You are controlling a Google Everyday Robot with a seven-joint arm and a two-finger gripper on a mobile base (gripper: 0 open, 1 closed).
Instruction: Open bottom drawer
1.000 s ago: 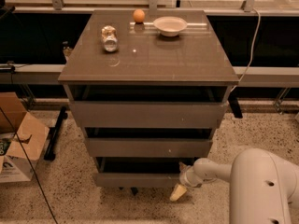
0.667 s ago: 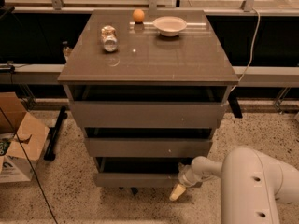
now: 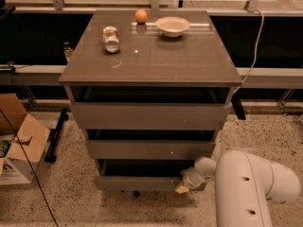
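Observation:
The cabinet (image 3: 151,56) has three grey-brown handleless drawer fronts. The bottom drawer (image 3: 137,182) is the lowest and slimmest front, just above the speckled floor, with a dark gap above it. My gripper (image 3: 182,187) is at the right end of that front, touching or nearly touching its lower right corner. My white arm (image 3: 246,188) reaches in from the lower right. The middle front (image 3: 151,149) has a small white speck, and the tall top front (image 3: 149,116) is above it.
On the cabinet top lie a crushed can (image 3: 111,33), an orange (image 3: 140,16) and a white bowl (image 3: 173,26). An open cardboard box (image 3: 16,145) and a black bar (image 3: 57,134) are on the floor at left. A white cable (image 3: 255,32) hangs at right.
My arm has swung closer in from the right, and the gripper has moved down against the bottom drawer's right end. The drawers look unchanged.

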